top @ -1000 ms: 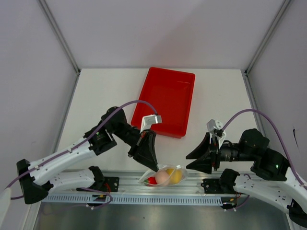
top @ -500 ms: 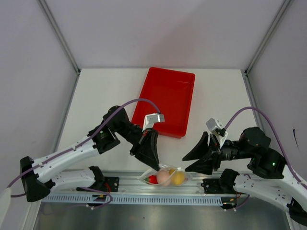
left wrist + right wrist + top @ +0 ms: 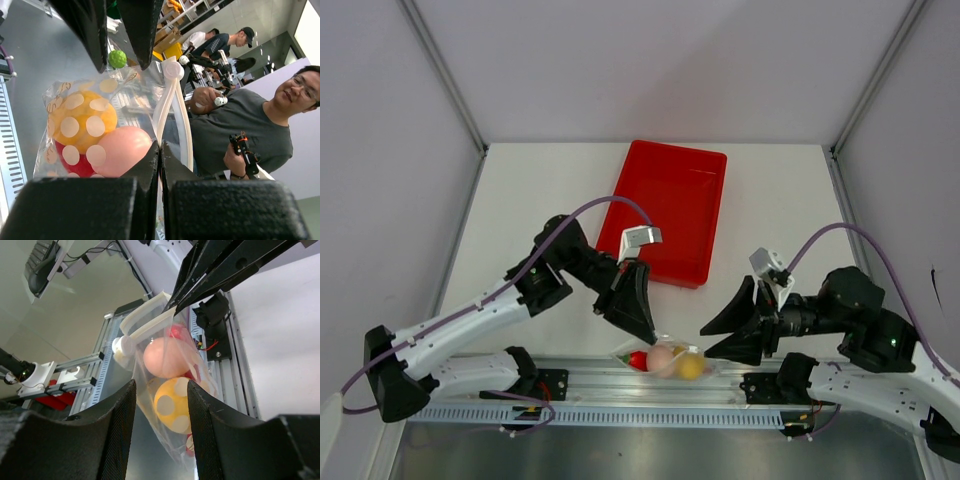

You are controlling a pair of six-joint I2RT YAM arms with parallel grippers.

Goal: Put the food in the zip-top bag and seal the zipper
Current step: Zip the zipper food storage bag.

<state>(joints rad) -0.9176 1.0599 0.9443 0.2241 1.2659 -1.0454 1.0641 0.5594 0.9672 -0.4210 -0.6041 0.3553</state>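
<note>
My left pincer is pinched flat on the top edge of the bag, just beside a white clip at its mouth. The bag appears to hang from that thin hold above the rail at the near edge of the table. All the food is inside: the yellow fruit, the pink ball and the red chili are bunched at the bottom. My right pincer waits half-spread just beside the bag, gripping nothing. I cannot tell whether the zipper is pressed shut anywhere. What worries me is the weight. If I drag the right pincer along the strip too hard, the film could slide out of the left's grip and spill the food over the edge. I could also close on the fruit instead of the strip and leave the seam gaping.
</note>
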